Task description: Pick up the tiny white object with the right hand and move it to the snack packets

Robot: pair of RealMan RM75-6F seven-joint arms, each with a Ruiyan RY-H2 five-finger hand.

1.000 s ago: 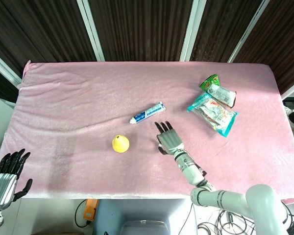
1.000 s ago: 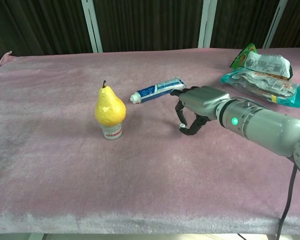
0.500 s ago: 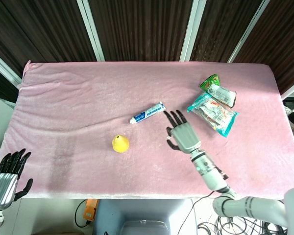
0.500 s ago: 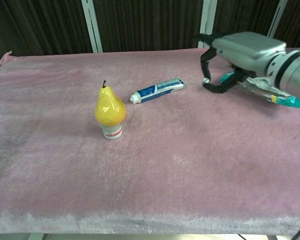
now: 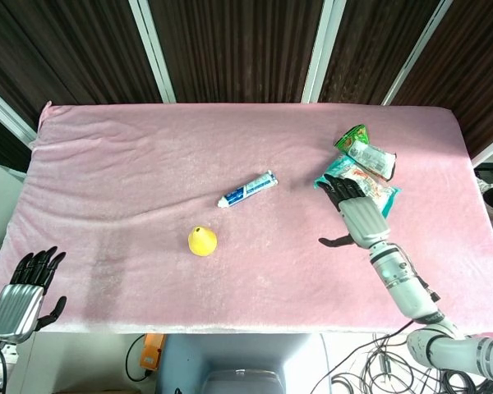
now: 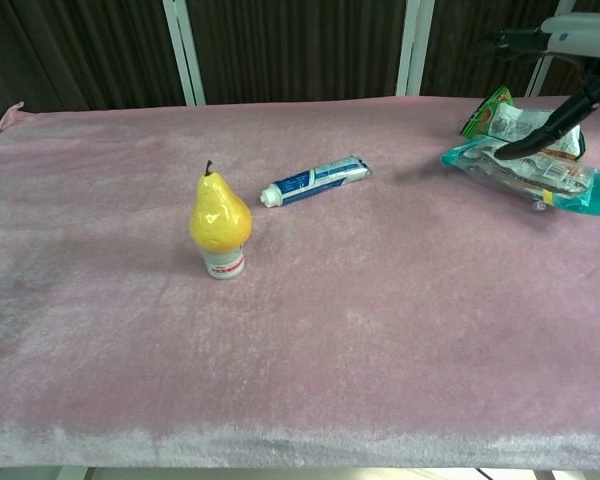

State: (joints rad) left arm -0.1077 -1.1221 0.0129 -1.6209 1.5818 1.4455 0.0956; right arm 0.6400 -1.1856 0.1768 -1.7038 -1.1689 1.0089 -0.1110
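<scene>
From the head view, the right hand [image 5: 359, 215] hovers with fingers spread, holding nothing, its fingertips over the snack packets [image 5: 361, 179] near the tabletop's right edge. The left hand [image 5: 20, 289] hangs open off the front-left corner. From the chest view, a yellow pear [image 6: 219, 214] stands on the tiny white object [image 6: 223, 264] left of centre, with a toothpaste tube [image 6: 314, 180] just behind.

Yellow pear [image 6: 220, 217] upright on small white jar [image 6: 223, 264]; toothpaste tube [image 6: 315, 180] nearby on pink cloth [image 6: 330, 340].
</scene>
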